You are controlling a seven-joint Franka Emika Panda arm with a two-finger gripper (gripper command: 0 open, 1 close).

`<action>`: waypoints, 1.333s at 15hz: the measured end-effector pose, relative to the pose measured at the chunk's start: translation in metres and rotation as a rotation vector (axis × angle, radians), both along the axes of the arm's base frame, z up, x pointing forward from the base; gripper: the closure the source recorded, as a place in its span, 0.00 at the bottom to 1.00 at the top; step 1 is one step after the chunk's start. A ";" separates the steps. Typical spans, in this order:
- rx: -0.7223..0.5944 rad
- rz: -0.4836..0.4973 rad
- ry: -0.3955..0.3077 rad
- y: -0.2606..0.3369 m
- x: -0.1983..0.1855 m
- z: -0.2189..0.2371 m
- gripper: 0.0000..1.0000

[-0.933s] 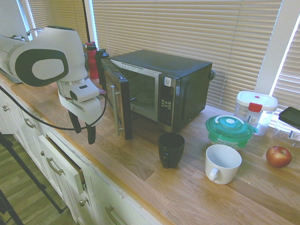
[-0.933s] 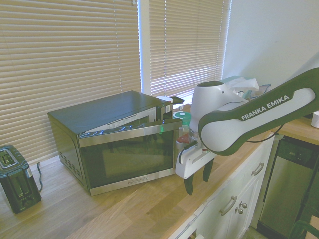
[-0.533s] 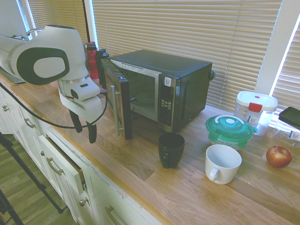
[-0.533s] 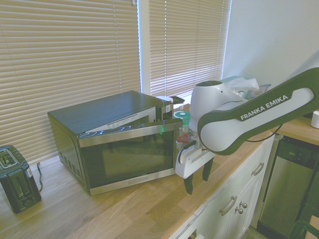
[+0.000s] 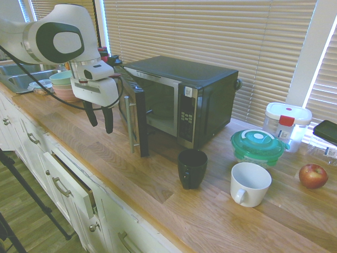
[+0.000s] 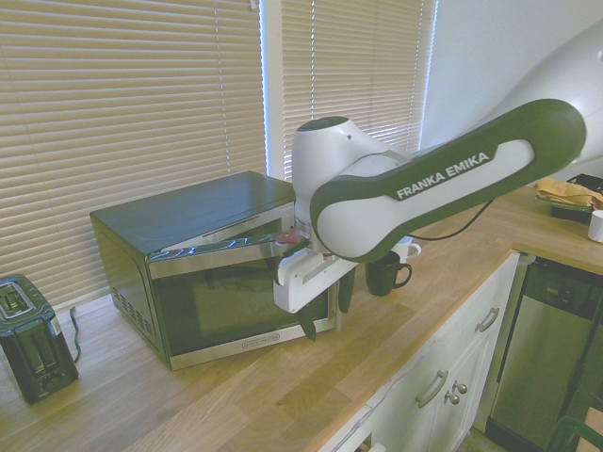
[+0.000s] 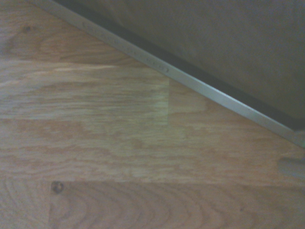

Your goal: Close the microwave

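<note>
The microwave stood toward the back of the surface, in front of the blinds, its door swung partly open with the free edge and bar handle reaching toward the front edge of the surface. The hand hung just outside the door's outer face, above the surface, fingers pointing down.

The likeliest trouble, judged from this pose, was a poor push: contact close to the hinge side would give little leverage, and the fingers could skid along the smooth glass instead of swinging the door. A push aimed too low might drag the fingertips on the wood. A hard shove could also slide the whole microwave back toward the blinds, or leave the door short of latching. The black mug stood in front of the microwave's panel side, near the path of the door's free edge; the door looked able to clear it, but only just.

The hand was moderately open, the two fingers plainly apart, and held nothing. Whether a finger already touched the door could not be told; in the second exterior view the hand overlapped the door front
</note>
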State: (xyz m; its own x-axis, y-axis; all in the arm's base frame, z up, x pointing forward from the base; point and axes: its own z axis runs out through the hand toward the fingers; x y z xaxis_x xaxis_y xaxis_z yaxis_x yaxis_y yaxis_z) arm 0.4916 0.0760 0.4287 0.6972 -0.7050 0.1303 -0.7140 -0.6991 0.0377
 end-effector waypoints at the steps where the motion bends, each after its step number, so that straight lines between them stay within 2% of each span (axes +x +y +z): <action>1: -0.004 -0.004 -0.002 -0.001 0.008 0.002 0.00; 7: -0.038 -0.021 -0.072 -0.024 0.053 0.028 0.00; 14: -0.052 0.000 -0.205 -0.036 0.138 0.033 0.00; 16: -0.069 0.006 -0.222 -0.036 0.148 0.035 0.00; 20: -0.082 0.009 -0.210 -0.035 0.152 0.038 0.00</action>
